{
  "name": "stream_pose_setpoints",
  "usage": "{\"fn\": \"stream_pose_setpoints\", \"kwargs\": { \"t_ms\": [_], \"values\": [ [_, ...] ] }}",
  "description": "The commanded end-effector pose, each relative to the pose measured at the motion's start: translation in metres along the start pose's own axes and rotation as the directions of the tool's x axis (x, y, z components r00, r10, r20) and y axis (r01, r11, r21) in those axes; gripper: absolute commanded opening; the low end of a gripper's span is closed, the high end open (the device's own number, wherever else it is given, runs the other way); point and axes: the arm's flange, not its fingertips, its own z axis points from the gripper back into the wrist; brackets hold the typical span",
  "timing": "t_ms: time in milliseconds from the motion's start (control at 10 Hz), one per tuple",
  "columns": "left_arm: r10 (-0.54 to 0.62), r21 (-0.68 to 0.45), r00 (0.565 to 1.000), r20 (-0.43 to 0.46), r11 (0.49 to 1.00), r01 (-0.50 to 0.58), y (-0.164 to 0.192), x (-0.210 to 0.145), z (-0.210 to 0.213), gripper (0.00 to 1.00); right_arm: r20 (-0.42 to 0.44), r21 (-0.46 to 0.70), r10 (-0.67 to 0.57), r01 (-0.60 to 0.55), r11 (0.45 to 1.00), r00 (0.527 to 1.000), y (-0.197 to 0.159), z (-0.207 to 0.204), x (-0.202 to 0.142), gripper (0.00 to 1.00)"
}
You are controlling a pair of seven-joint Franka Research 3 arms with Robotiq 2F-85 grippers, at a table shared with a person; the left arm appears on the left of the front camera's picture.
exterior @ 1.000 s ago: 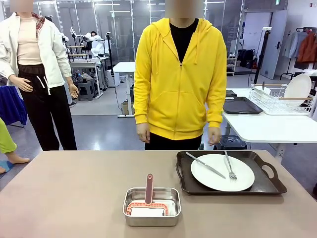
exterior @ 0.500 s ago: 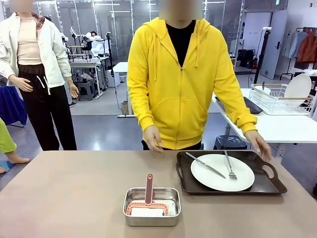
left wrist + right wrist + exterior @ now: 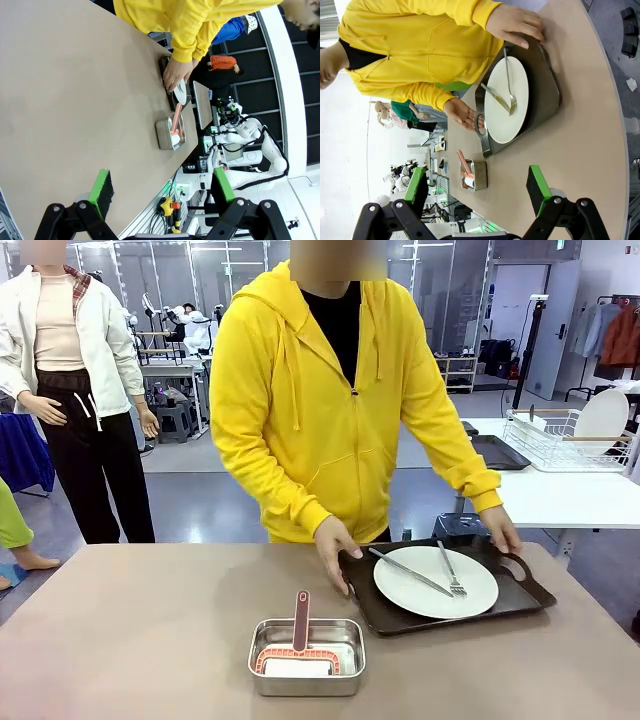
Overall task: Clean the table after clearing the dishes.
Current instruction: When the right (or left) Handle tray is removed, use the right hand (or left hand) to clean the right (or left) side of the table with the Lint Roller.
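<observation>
Person's hands (image 3: pixel 335 540) on tray (image 3: pixel 450 624) ends. Tray stiff, grab by handles (image 3: pixel 526 570); plate (image 3: pixel 420 602) probably ceramic, fragile, cutlery (image 3: pixel 412 573) loose, keep level. Left gripper (image 3: pixel 161 188), right gripper (image 3: pixel 477 186) spread, empty.

A lab: glass partitions (image 3: pixel 180 270), cluttered equipment bench (image 3: pixel 170 372) behind

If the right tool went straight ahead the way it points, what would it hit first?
Likely the tray's handle end or the person's hand there, which lies straight ahead between the right tool's open fingers. Depth is unclear; it might touch the table first.
</observation>
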Motion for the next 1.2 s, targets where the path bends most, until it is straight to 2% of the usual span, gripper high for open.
{"fn": "stream_pose_setpoints", "kwargs": {
  "t_ms": [0, 400, 500, 800, 1000, 1100],
  "values": [
    [0.012, 0.002, 1.000, 0.001, 1.000, -0.012, -0.006, -0.001, 0.002, 1.00, 0.002, 0.007, 0.005, -0.005, 1.000, 1.000, 0.003, 0.000, -0.001, 1.00],
    [0.012, 0.002, 1.000, 0.001, 1.000, -0.012, -0.006, -0.001, 0.002, 1.00, 0.000, 0.000, 0.000, 0.000, 1.000, 1.000, 0.000, 0.000, 0.000, 1.00],
    [0.012, 0.002, 1.000, 0.001, 1.000, -0.012, -0.006, -0.001, 0.002, 1.00, -0.039, -0.014, 0.046, -0.046, 0.999, 0.998, 0.019, -0.009, 0.010, 1.00],
    [0.012, 0.002, 1.000, 0.001, 1.000, -0.012, -0.006, -0.001, 0.002, 1.00, -0.200, -0.087, 0.159, -0.180, 0.980, 0.967, 0.078, -0.076, 0.045, 1.00],
    [0.012, 0.002, 1.000, 0.001, 1.000, -0.012, -0.006, -0.001, 0.002, 1.00, -0.384, -0.119, 0.261, -0.327, 0.937, 0.886, 0.132, -0.153, 0.053, 1.00],
    [0.012, 0.002, 1.000, 0.001, 1.000, -0.012, -0.006, -0.001, 0.002, 1.00, -0.474, -0.122, 0.312, -0.412, 0.903, 0.824, 0.160, -0.190, 0.048, 1.00]
  ]
}}
